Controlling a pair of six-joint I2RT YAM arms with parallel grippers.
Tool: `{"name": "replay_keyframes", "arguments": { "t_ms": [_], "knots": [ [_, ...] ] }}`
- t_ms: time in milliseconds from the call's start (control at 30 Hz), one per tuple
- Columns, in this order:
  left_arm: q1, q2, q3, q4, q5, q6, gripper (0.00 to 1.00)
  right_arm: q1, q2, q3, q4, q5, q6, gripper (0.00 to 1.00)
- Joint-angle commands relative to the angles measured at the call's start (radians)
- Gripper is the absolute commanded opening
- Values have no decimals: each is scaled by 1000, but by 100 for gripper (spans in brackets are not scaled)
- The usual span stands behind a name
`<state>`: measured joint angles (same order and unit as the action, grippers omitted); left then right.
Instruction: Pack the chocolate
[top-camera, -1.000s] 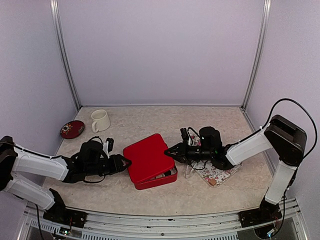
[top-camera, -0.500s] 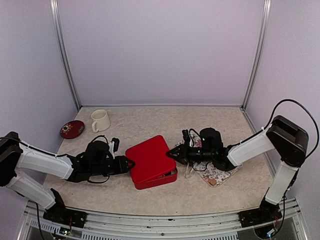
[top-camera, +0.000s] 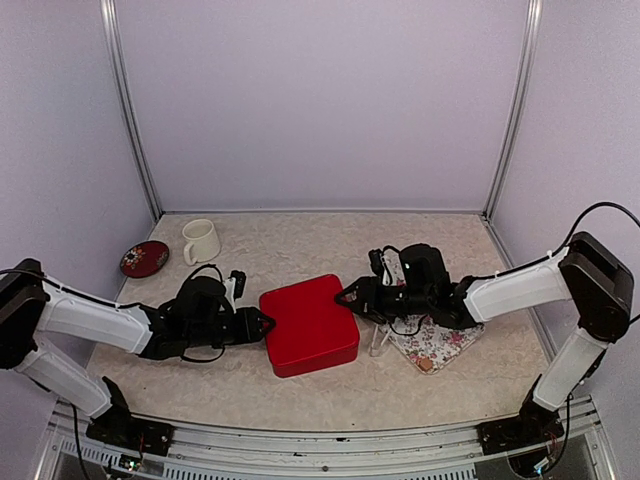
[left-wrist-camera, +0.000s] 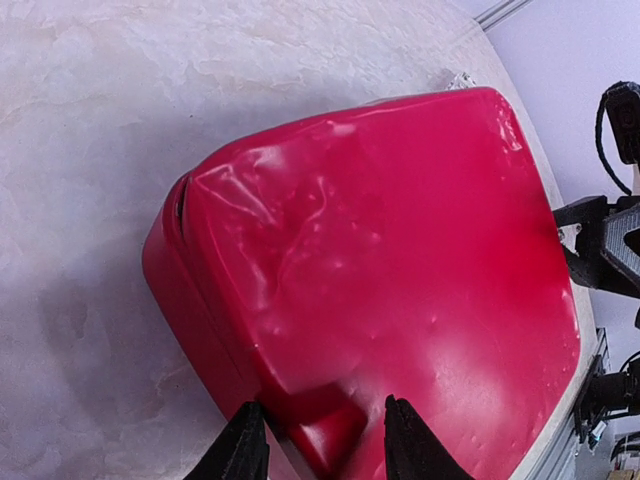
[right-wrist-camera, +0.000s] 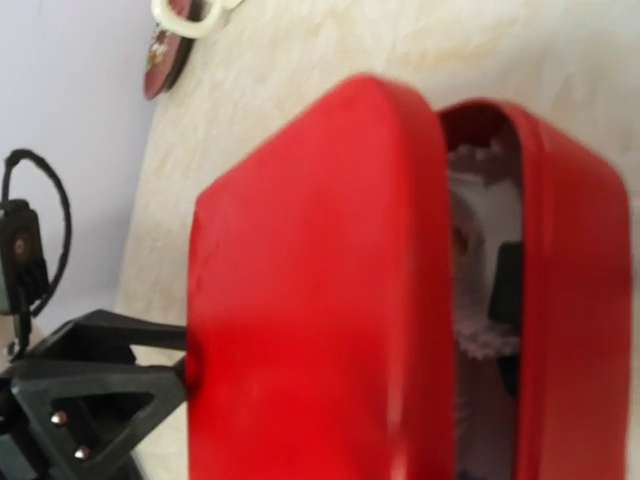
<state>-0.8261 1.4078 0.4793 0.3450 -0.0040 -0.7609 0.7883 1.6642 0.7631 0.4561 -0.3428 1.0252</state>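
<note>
Lilac walls enclose a marbled beige tabletop (top-camera: 300, 385). Hidden: in the top view the lid covers the red box (top-camera: 310, 325) completely, so its contents cannot be inspected from there. The right wrist view shows the lid (right-wrist-camera: 320, 280) standing slightly off the base at one side, with white crinkled liner (right-wrist-camera: 478, 330) in the slit. That view is blurred, and no chocolate can be made out inside with certainty. A small clear item between box and tray is too faint to identify. Count: one red box at the tabletop's centre, one floral tray (top-camera: 450, 340) just to its right, one white mug (top-camera: 200, 241) and one red dish (top-camera: 144, 258) at the far left, well apart from the box. Only one piece of chocolate (top-camera: 425, 365) is visible, tan, at the tray's near corner. Fingers: the left fingers (left-wrist-camera: 245, 450) stand narrowly apart with the box's left edge filling the gap, one against its side and one over the lid, clamped on it as far as the left wrist view shows. The right fingers (top-camera: 348, 294) meet the box's right corner; they seem at least partly open, but their exact spread cannot be told.
</note>
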Motion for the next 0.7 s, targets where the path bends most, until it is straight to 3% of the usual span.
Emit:
{"name": "replay_keyframes", "arguments": {
  "t_ms": [0,133,300,467,667],
  "knots": [
    [-7,20,27,29,16,15,40,-23,-57,51,-174,61,-105,61],
    [-7,28,37,24,17,15,40,-61,-84,54,-261,77,-158,70],
    [-3,37,50,16,9,8,40,-84,-62,103,-357,7,-270,71],
    [5,37,53,1,-8,-10,42,-84,-50,133,-431,-9,-352,57],
    [14,44,56,-6,-5,-17,58,-84,16,173,-461,-38,-383,51]
  ]
}}
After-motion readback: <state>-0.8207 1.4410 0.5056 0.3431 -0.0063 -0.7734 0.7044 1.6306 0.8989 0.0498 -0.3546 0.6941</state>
